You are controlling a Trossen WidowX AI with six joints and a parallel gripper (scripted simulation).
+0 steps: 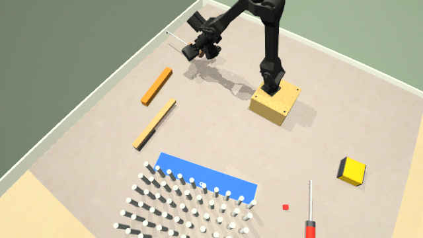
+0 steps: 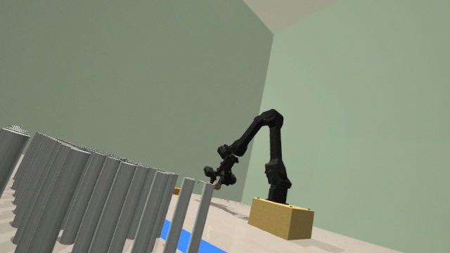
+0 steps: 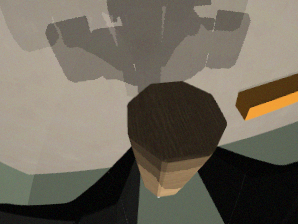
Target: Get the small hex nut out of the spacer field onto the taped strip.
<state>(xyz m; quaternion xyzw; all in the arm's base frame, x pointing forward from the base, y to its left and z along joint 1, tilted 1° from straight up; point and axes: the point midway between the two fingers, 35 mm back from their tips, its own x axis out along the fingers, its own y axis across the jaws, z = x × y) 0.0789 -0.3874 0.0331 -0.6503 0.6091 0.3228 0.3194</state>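
Note:
My gripper (image 1: 200, 51) (image 2: 219, 180) (image 3: 164, 148) is shut on the wooden handle (image 1: 201, 53) (image 2: 216, 185) (image 3: 175, 120) of a hook tool. The tool's thin metal rod (image 1: 176, 37) points away to the upper left in the top view, with a small bent tip. The tool is held above the table, far behind the blue taped strip (image 1: 211, 176) (image 2: 183, 239). The hex nut shows as a small pale ring over the strip's edge on the spacer side, close to a front-row spacer (image 1: 204, 189). The visible metal spacers (image 2: 177, 214) stand in rows.
An orange bar (image 1: 156, 86) (image 2: 176, 190) (image 3: 272, 99) and a light wooden bar (image 1: 154, 123) lie left of the arm base (image 1: 268, 110) (image 2: 268, 219). A red cube (image 1: 285, 207), a yellow block (image 1: 352, 172) and a red-handled screwdriver (image 1: 310, 201) lie on the right.

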